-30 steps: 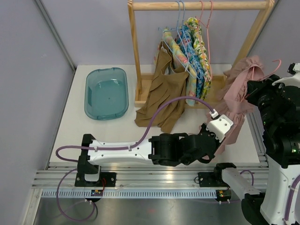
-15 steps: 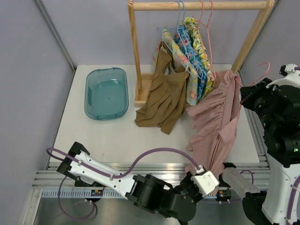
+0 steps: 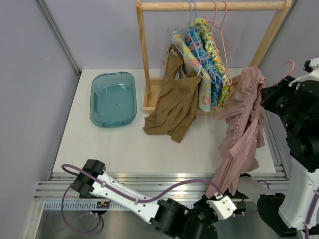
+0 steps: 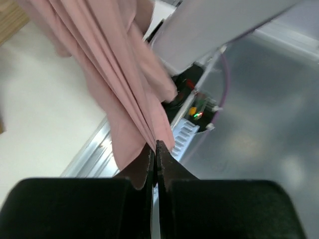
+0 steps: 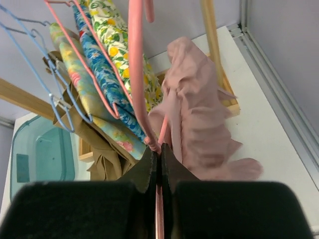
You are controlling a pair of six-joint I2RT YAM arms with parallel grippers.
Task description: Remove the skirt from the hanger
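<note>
As left pincer [image 4: 154, 148] pinches it, skirt [image 3: 244, 117] extends above.

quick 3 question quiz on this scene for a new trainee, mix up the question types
1. True or false: the left gripper is shut on the lower edge of the pink skirt.
2. What is the right gripper clamped on?
A. the pink hanger
B. the floral garments
C. the wooden rack
3. In a few words: which lies nearer the teal tub, the brown garment or the pink skirt?

Key
1. True: the fingers are pinched together with pink cloth between them.
2. A: the hanger's wire runs between the closed fingers.
3. The brown garment.
</note>
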